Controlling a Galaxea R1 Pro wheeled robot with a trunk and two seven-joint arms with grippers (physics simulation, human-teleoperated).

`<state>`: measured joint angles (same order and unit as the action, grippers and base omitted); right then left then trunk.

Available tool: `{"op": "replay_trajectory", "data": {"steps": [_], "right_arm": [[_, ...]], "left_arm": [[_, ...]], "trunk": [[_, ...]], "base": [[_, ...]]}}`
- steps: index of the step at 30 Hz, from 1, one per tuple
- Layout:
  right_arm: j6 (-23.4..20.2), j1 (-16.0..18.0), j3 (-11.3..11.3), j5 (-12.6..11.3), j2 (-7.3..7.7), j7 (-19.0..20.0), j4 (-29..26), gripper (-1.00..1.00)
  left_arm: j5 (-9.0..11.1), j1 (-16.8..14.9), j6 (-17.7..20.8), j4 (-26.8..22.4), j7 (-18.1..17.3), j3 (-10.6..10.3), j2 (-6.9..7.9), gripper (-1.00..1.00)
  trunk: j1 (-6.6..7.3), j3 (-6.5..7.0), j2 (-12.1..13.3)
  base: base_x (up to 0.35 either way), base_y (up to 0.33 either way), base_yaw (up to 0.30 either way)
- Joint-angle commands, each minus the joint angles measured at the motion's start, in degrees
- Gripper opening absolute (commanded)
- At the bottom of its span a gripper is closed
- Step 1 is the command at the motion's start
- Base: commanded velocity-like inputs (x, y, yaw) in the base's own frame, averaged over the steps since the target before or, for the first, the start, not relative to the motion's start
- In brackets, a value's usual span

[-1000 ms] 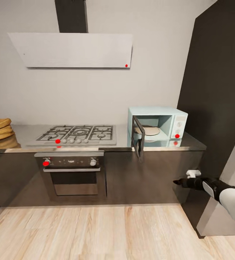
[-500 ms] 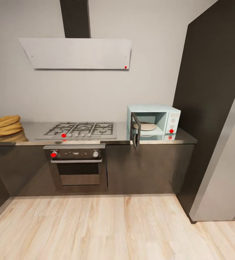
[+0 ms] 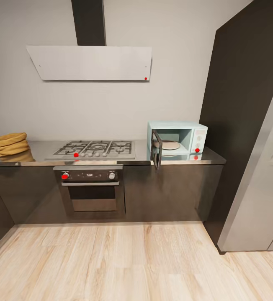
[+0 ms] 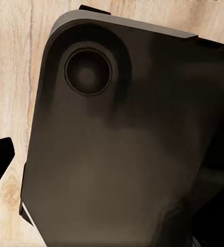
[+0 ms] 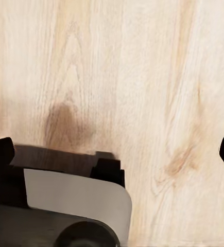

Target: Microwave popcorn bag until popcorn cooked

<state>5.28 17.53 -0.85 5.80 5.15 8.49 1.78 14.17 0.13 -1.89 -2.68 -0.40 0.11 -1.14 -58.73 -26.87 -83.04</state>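
Currently your microwave sits door-open at the bench's right end, popcorn bag far left; hand state: cannot tell.

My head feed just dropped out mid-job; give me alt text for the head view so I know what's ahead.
A pale-blue microwave, door open, sits at the right end of a grey countertop; a mustard-tan popcorn bag rests at the far left. Between them is a gas hob above a built-in oven, under a white hood.

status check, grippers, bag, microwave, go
Grippers: state unclear, wrist views face floor. Bag on countertop far left, untouched. Microwave door open, turntable bare. Nothing in the way.
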Motion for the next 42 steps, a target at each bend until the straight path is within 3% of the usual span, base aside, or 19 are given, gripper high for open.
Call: {"op": "replay_trajectory", "data": {"steps": [1, 10, 42], "right_arm": [[-0.07, -0.2, -0.23, 0.38, 0.16, -0.43, 0.26, 1.0], [-2.36, -3.71, -0.47, 0.22, 0.37, -1.44, 0.25, 1.0], [-2.2, -3.75, -0.42, 0.7, 0.05, -3.92, 0.26, 1.0]], "left_arm": [[0.4, 0.0, -0.08, -0.05, -0.04, -0.02, -0.02, 1.0], [0.42, -0.03, -0.13, -0.05, 0.15, 0.14, -0.08, 1.0], [0.42, -0.01, -0.09, -0.05, 0.16, 0.15, -0.05, 1.0]], "trunk": [[0.0, -0.05, -0.03], [0.0, -0.05, -0.03], [0.0, -0.05, -0.03]], "base": [[0.0, 0.0, 0.0], [0.0, 0.0, 0.134], [0.0, 0.0, 0.268]]}}
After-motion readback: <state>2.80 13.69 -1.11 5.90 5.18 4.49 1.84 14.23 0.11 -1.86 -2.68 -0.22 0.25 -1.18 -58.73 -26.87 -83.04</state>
